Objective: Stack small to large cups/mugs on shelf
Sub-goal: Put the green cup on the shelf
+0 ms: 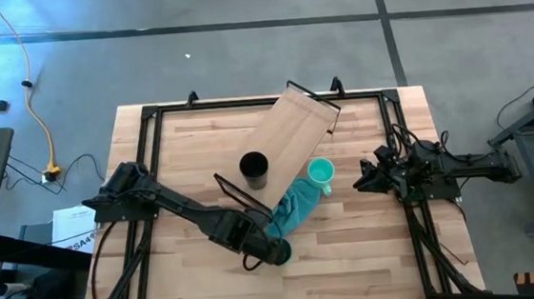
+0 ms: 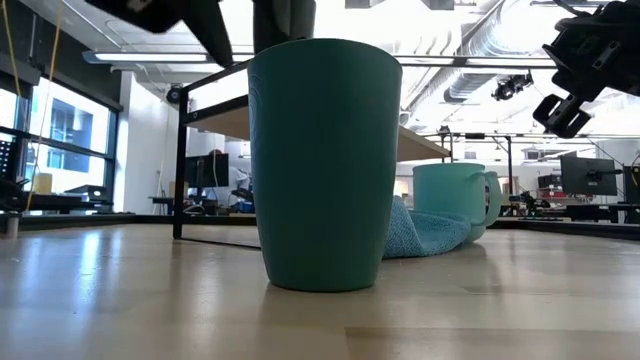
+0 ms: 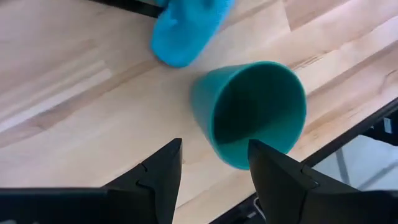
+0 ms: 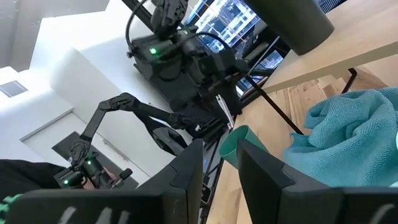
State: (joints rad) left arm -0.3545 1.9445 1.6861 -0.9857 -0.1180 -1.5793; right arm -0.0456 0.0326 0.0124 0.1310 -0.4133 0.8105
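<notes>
A dark green cup [image 2: 325, 165] stands upright on the table near its front edge; its open mouth faces up in the left wrist view [image 3: 255, 112]. My left gripper [image 3: 214, 168] is open just above it, touching nothing; it also shows in the high view [image 1: 267, 251]. A black cup [image 1: 254, 170] stands on the near-left end of the slanted light-wood shelf [image 1: 296, 126]. A mint mug [image 1: 321, 172] stands at the far end of a teal cloth [image 1: 291, 210]. My right gripper [image 1: 360, 180] is open and empty, raised to the right of the mug.
The shelf lies askew across the table's far middle, with black frame legs [image 2: 181, 165]. The teal cloth lies between the green cup and the mint mug. A black metal frame [image 1: 149, 168] runs along the table's sides. Bare wood shows at the near left and near right.
</notes>
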